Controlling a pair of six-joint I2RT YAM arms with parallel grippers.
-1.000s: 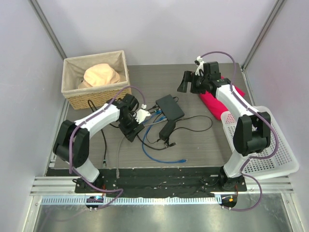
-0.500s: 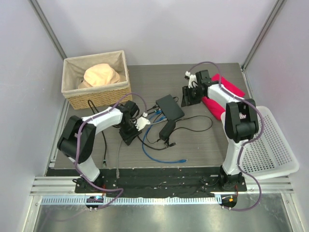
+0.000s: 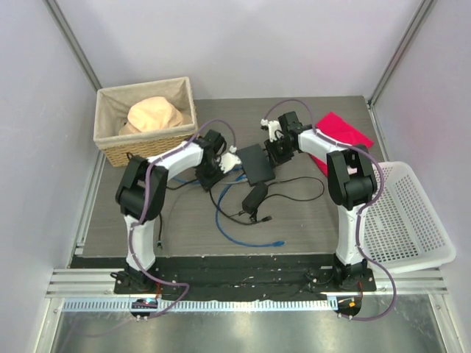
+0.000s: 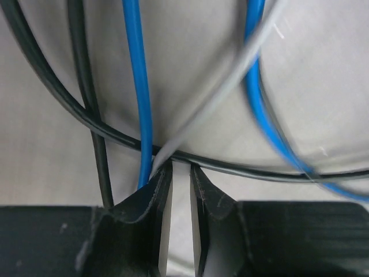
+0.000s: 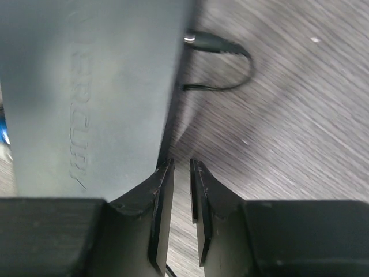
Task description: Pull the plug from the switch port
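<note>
The switch [image 3: 255, 163] is a flat black box in the middle of the table, and it fills the left of the right wrist view [image 5: 86, 86]. Blue and grey cables run into its left edge; the plugs there show just right of my left gripper [image 3: 228, 159]. That gripper [image 4: 180, 167] hovers over a blue cable [image 4: 135, 86], a grey cable [image 4: 230, 86] and black cables, its jaws a narrow slit apart with nothing between. My right gripper [image 3: 274, 151] sits at the switch's right edge [image 5: 181, 163], also a narrow slit apart and empty, bare table showing through.
A narrow black adapter brick [image 3: 255, 195] lies just in front of the switch with loose blue cable [image 3: 246, 237] trailing nearer. A wicker basket [image 3: 110, 143] stands at the back left. A red cloth [image 3: 344, 132] and a white mesh basket [image 3: 412, 220] are on the right.
Both arms swung in on the switch: the left gripper moved farther and right, the right gripper moved left off the red cloth. Both pairs of jaws narrowed.
</note>
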